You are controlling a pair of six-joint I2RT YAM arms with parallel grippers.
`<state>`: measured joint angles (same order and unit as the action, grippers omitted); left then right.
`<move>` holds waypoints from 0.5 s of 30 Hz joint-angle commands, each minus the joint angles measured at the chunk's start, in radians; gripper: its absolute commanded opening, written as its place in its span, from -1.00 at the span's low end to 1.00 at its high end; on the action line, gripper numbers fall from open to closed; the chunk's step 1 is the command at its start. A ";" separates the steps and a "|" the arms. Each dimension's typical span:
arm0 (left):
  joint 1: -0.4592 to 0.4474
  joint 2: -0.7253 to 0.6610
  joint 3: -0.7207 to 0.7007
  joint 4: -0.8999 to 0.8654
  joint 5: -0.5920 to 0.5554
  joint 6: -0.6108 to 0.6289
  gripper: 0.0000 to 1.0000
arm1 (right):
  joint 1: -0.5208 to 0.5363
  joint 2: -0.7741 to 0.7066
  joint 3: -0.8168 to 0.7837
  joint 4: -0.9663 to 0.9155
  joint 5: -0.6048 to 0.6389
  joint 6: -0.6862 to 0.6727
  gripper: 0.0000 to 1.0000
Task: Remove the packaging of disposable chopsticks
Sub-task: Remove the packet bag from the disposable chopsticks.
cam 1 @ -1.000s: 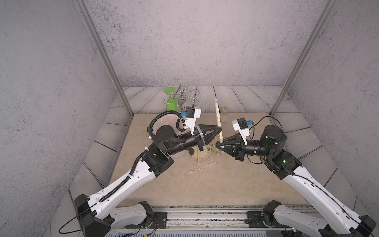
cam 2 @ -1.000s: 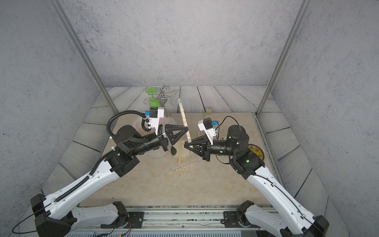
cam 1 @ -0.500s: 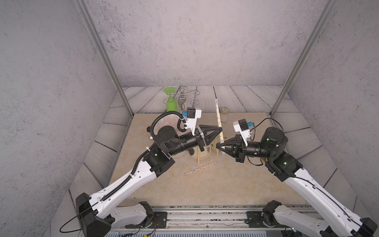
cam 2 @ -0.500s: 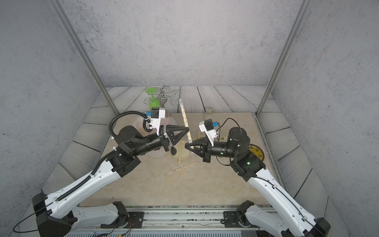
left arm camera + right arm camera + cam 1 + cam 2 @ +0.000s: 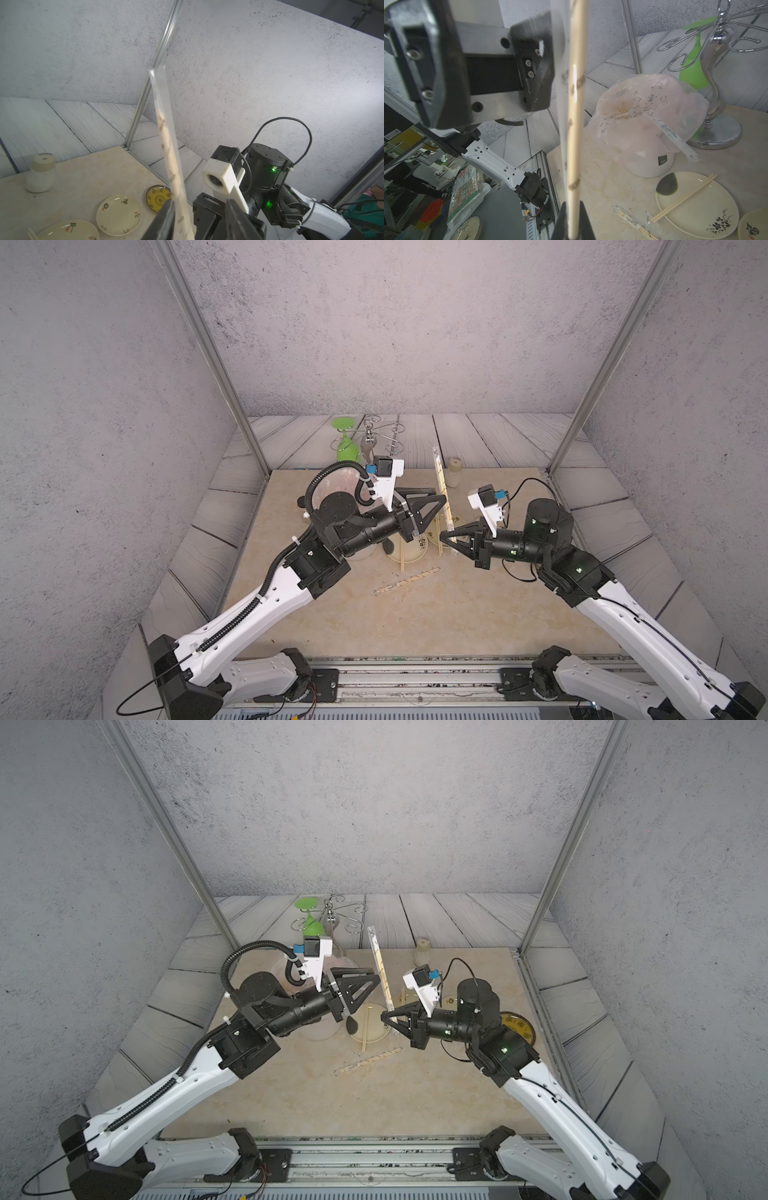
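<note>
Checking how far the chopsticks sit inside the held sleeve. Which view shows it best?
Left wrist: the sleeve is sharp against the wall, top end empty above the chopsticks. Right wrist shows only its blurred middle; both top views show it small.

The packaging [image 5: 562,128] runs off the top edge of the right wrist view, its black print too smeared to read. Its lower end vanishes between the fingers of the right gripper [image 5: 572,225], which the frame's edge cuts off. The left wrist view shows only the tips of the left gripper [image 5: 200,202] — whether the near one touches the packaging cannot be told. In both top views the left arm covers most of the bin liner bag [image 5: 334,482]. The yellow plate [image 5: 519,1029] is half hidden behind the right arm.
</note>
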<state>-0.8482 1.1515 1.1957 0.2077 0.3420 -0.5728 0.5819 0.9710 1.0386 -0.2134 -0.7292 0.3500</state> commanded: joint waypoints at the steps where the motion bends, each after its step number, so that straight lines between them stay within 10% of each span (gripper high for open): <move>1: 0.002 -0.016 0.048 -0.055 -0.051 0.028 -0.11 | -0.003 -0.012 0.008 -0.055 0.021 -0.044 -1.00; 15: 0.008 0.046 0.132 -0.150 -0.158 0.023 -0.17 | 0.031 -0.035 0.020 -0.205 -0.055 -0.207 -1.00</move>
<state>-0.8463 1.1854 1.2976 0.0540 0.1886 -0.5480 0.6029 0.9474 1.0386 -0.3706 -0.7399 0.1959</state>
